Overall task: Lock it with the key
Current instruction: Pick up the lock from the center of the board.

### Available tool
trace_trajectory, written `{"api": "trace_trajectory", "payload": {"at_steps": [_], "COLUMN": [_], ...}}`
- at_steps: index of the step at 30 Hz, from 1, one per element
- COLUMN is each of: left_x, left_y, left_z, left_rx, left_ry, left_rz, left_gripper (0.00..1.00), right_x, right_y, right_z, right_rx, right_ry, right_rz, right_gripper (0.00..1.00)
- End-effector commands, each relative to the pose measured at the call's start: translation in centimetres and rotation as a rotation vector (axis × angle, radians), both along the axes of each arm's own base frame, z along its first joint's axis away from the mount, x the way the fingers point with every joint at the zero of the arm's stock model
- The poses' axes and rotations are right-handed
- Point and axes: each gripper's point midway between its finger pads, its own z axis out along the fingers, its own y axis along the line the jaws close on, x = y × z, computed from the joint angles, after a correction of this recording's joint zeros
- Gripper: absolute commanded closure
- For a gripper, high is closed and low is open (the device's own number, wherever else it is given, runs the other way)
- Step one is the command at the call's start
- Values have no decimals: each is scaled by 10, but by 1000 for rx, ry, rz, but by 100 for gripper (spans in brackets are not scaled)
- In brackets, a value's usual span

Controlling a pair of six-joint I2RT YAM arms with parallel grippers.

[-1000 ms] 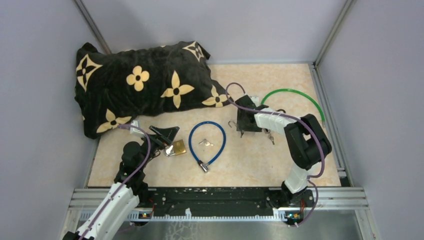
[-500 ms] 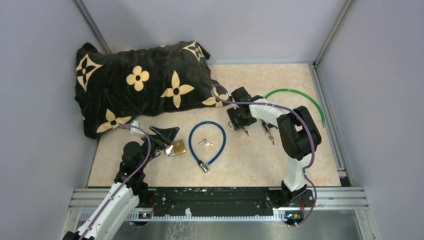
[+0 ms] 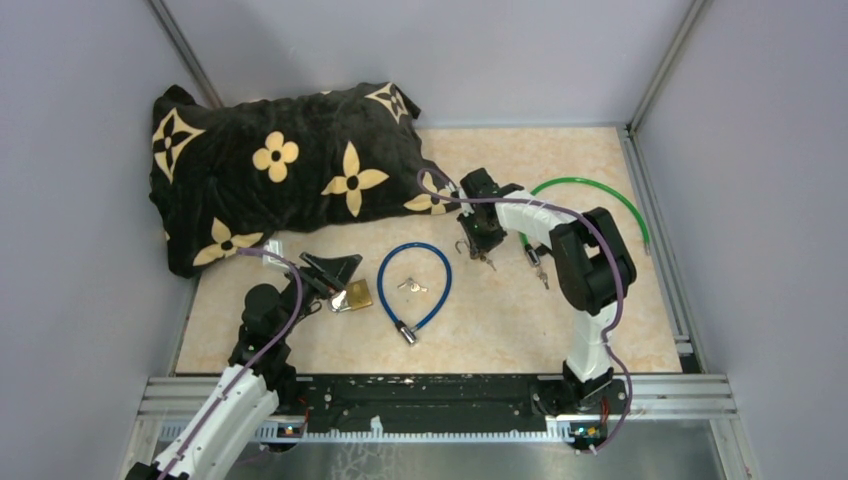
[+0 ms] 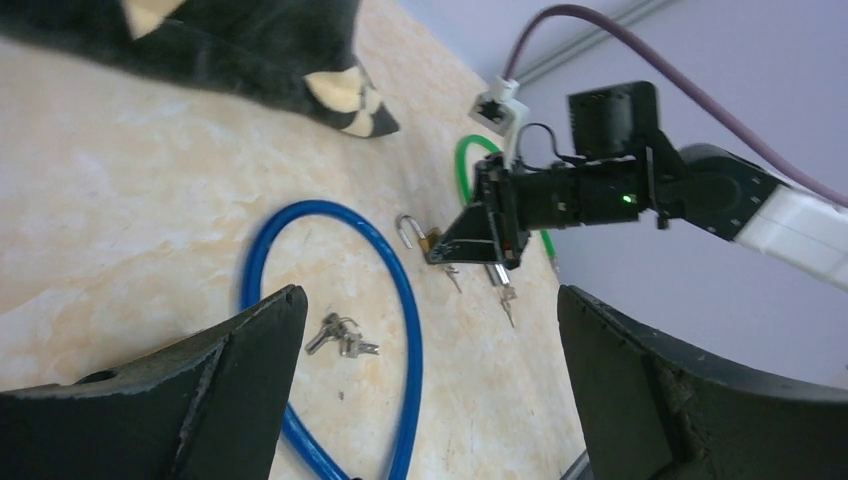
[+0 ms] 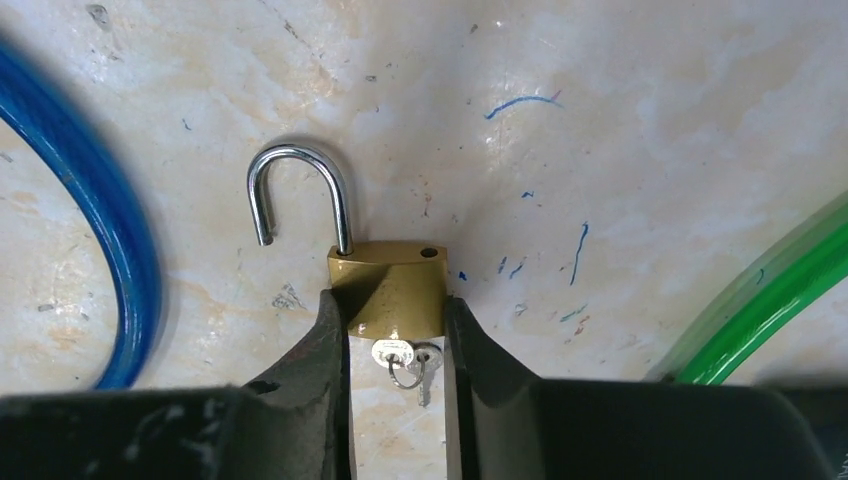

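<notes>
A small brass padlock (image 5: 390, 288) with its shackle (image 5: 298, 190) swung open lies on the table, and a key (image 5: 398, 352) on a ring sits in its underside. My right gripper (image 5: 392, 305) is shut on the padlock's body from both sides; it also shows in the top view (image 3: 478, 243) and in the left wrist view (image 4: 487, 225). My left gripper (image 3: 335, 272) is open and empty, beside a second brass padlock (image 3: 353, 295) at the left.
A blue cable lock (image 3: 413, 290) loops in the middle with a bunch of keys (image 3: 410, 287) inside it. A green cable lock (image 3: 590, 195) and more keys (image 3: 540, 272) lie to the right. A black flowered cushion (image 3: 280, 165) fills the back left.
The right arm's elbow has swung left and its wrist has turned, while the gripper stays at the small padlock. The left arm has not moved.
</notes>
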Motion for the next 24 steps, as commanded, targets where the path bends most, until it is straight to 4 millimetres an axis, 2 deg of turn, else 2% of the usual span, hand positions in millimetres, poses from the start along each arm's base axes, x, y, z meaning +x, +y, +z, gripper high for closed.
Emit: {"api": "trace_trajectory", "payload": {"at_steps": [1,5,7,10,13,15,17,20,24], "left_x": [-17,-41,-55,-67,-67,-61,-55,-56,-56], "left_y": [-23,-53,-66,-80,-88,-93,-101,-114,-115], "left_z": [46,59,56,44,25,15,17,16,5], "left_rx": [30,170,232,271,277,285,335,372,349], "left_ry": [-234,-381,-408,-356,-260,-214,-257,-268,-159], "left_rz": [-181,-440,-601,-806,-942,-983,-1018,-1081,-1089], "left_gripper": [1,1,1,1,2,9,17,24,32], "right_x": [-7,-20,-30,-50,-73,-87,-104,-131,-143], "right_y": [7,20,26,39,54,65,83,112,126], "right_z": [7,37,51,66,75,82,96,118,146], "right_rx": [39,156,218,335,457,494,521,585,639], "right_ry": [38,21,16,39,73,65,33,-3,-70], "right_rz": [27,54,74,119,146,190,272,412,483], "right_gripper": [100,100,100,100,100,100,100,100,100]}}
